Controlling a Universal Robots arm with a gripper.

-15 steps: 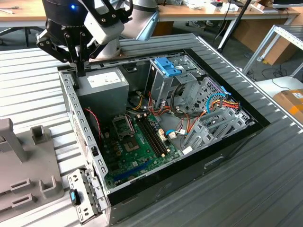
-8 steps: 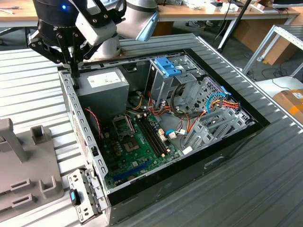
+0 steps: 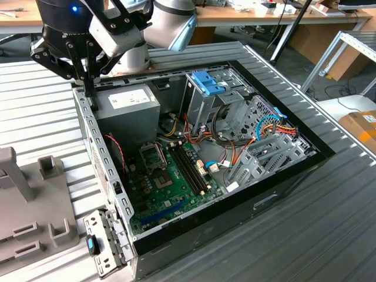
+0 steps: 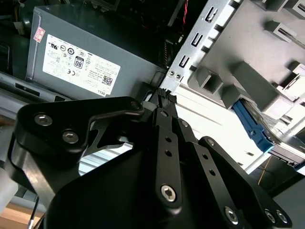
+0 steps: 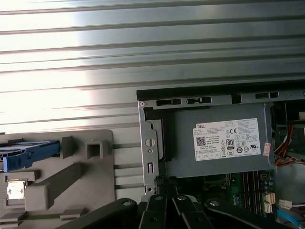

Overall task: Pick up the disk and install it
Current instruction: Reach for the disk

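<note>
The hand (image 3: 88, 88) is seen closed, jaws pressed together, nothing held. It hangs over the computer case (image 3: 103, 158) wall, beside the power supply (image 5: 219, 138). The disk (image 5: 28, 155) is lodged in the grey holder (image 5: 71, 186) on the tabletop (image 5: 143, 47), apart from the case. Pickup is judged not yet begun. For a clean grasp, the jaws should be spread and squared to the blue frame, clear of the holder's posts.

Strong glare is noted on the ribbed metal tabletop (image 5: 143, 47) in the first wrist view — washed near white. The exterior view is evenly lit, with soft shadow inside the computer case (image 3: 100, 153). The black gripper (image 4: 164, 94) is rendered dark in the second wrist view.
</note>
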